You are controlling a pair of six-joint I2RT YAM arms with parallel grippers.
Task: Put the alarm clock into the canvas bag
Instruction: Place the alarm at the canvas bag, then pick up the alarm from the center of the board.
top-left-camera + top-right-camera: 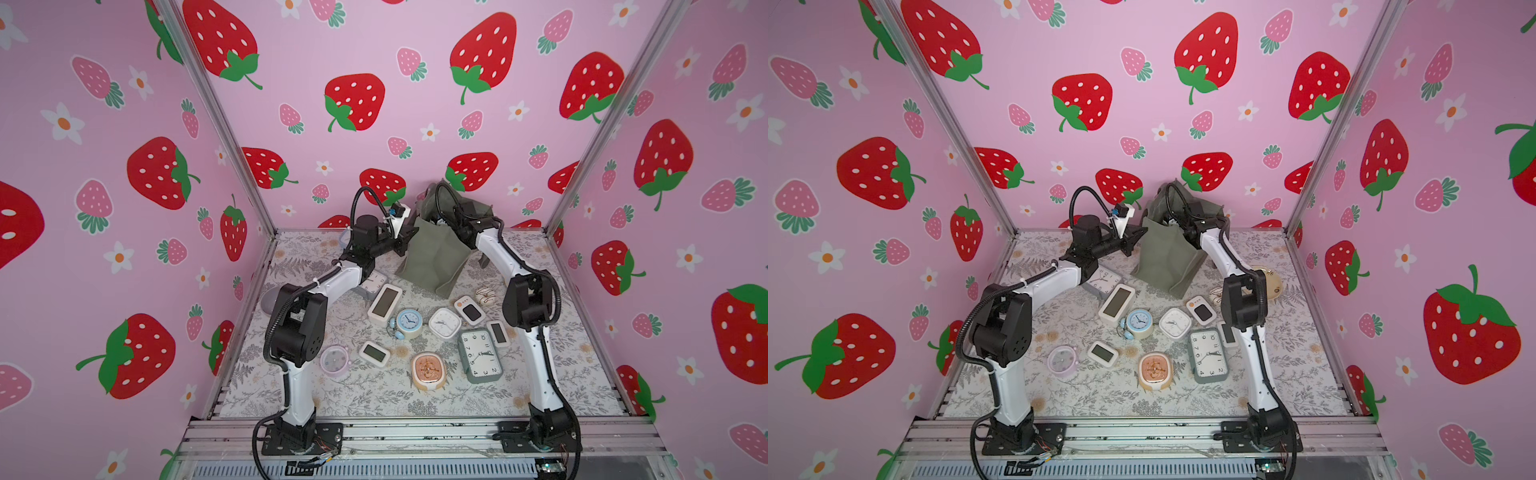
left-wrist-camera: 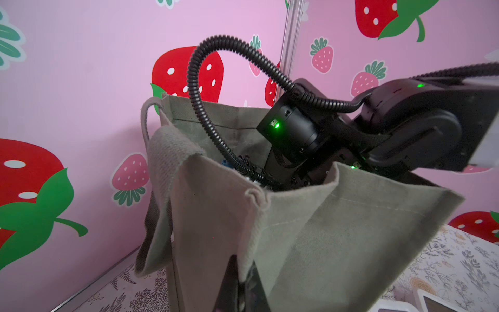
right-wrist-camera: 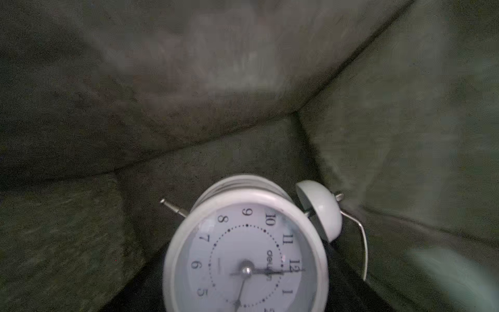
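deep inside the canvas bag (image 3: 378,135), the right gripper (image 3: 247,251) holds the white alarm clock (image 3: 245,267). the left gripper (image 2: 241,290) is pinched shut on the bag's rim.

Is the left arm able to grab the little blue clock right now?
Probably not yet. The left gripper is shut on the canvas bag, so it must let go first. The blue clock lies uncovered on the table.

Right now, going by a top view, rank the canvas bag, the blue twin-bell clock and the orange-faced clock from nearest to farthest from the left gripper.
1. canvas bag, at the back; the left gripper pinches its edge.
2. blue twin-bell clock, mid-table.
3. orange-faced clock, toward the front.
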